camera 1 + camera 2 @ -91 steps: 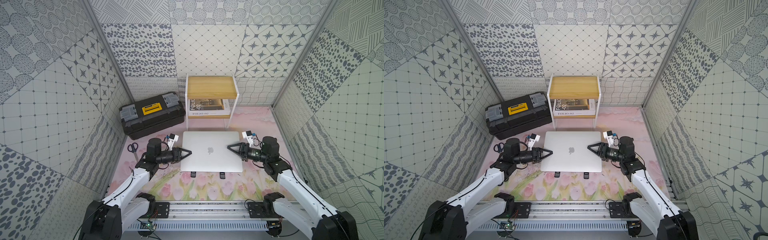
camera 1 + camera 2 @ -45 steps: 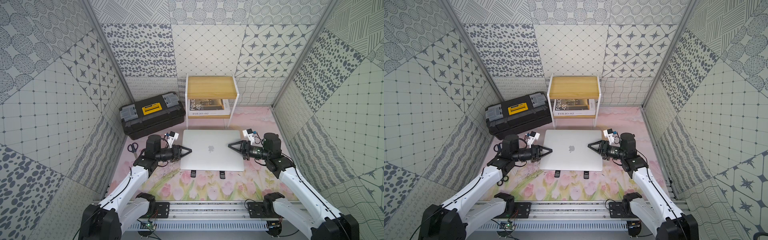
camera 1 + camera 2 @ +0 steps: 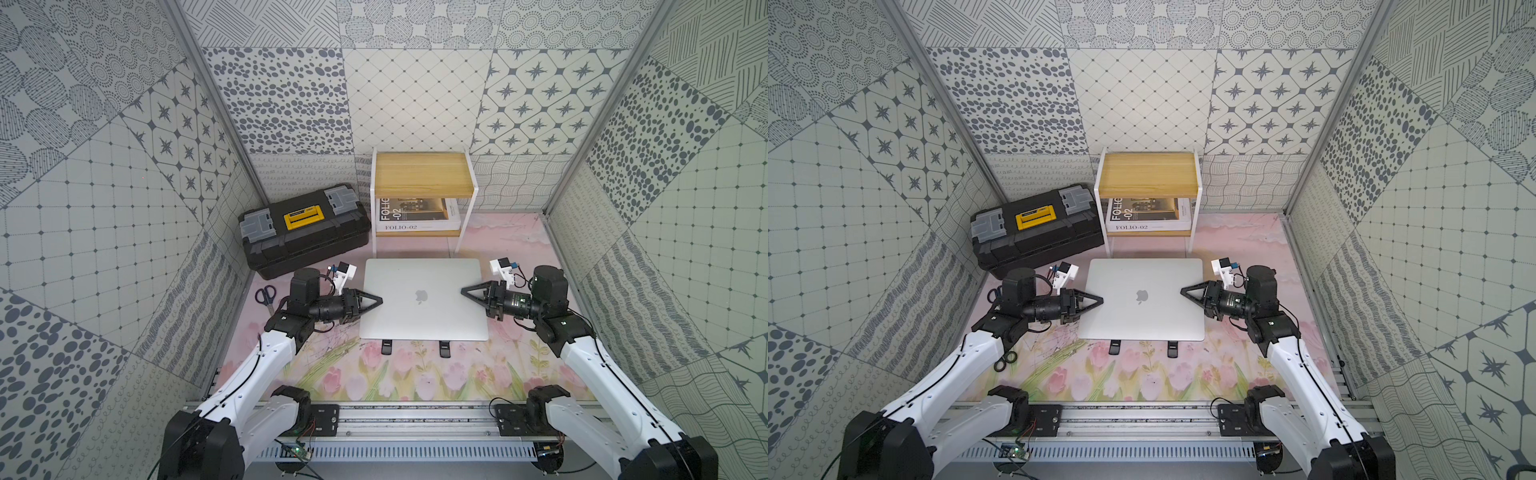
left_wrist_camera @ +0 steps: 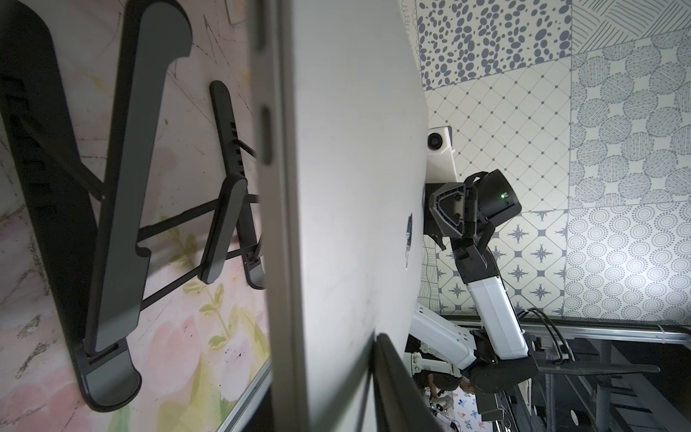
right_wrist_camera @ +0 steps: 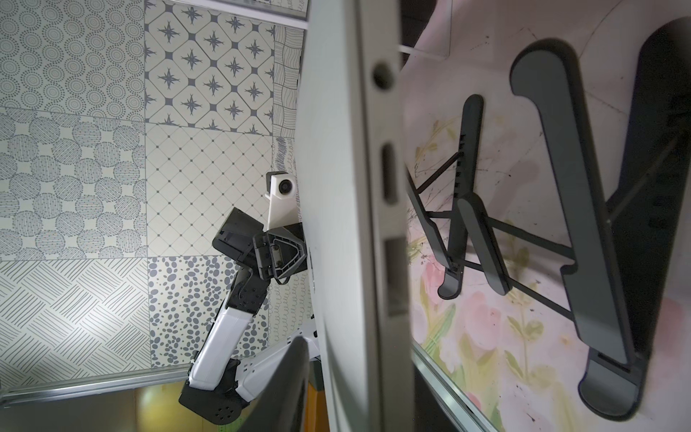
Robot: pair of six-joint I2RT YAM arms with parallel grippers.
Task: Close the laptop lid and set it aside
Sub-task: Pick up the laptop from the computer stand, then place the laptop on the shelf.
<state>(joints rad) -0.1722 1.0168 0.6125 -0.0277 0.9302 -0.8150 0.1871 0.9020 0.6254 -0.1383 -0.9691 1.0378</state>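
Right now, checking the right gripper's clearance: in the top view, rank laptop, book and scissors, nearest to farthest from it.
1. laptop, at the right gripper, edge between its jaws.
2. book, behind, under the wooden shelf.
3. scissors, across the laptop, on the left.

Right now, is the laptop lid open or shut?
Shut: the laptop lid lies flat, apple logo up; no screen or keys show.

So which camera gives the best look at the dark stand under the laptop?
The right wrist view: the folding stand shows nearly whole beneath the laptop. The left wrist view shows much too. In both top views only two front feet poke out.
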